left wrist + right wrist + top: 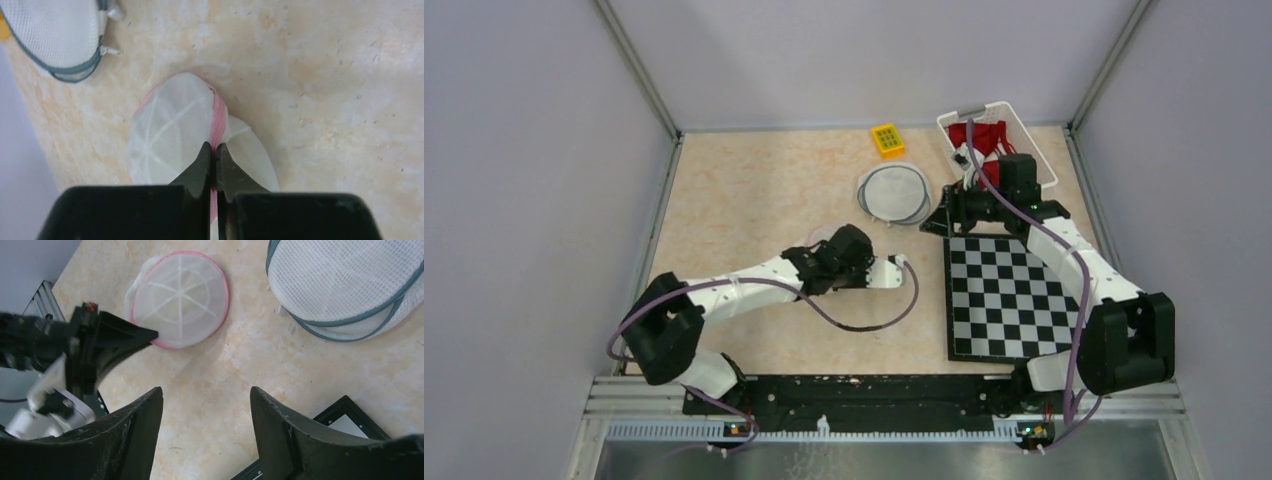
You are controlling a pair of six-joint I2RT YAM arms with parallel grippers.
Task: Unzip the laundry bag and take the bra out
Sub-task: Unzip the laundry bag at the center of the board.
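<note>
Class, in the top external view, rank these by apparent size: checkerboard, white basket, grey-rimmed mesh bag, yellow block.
1. checkerboard
2. white basket, though the right arm covers part of it
3. grey-rimmed mesh bag
4. yellow block

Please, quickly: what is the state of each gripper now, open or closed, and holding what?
Left gripper: closed on the rim of the pink-trimmed mesh bag.
Right gripper: open, holding nothing.
</note>
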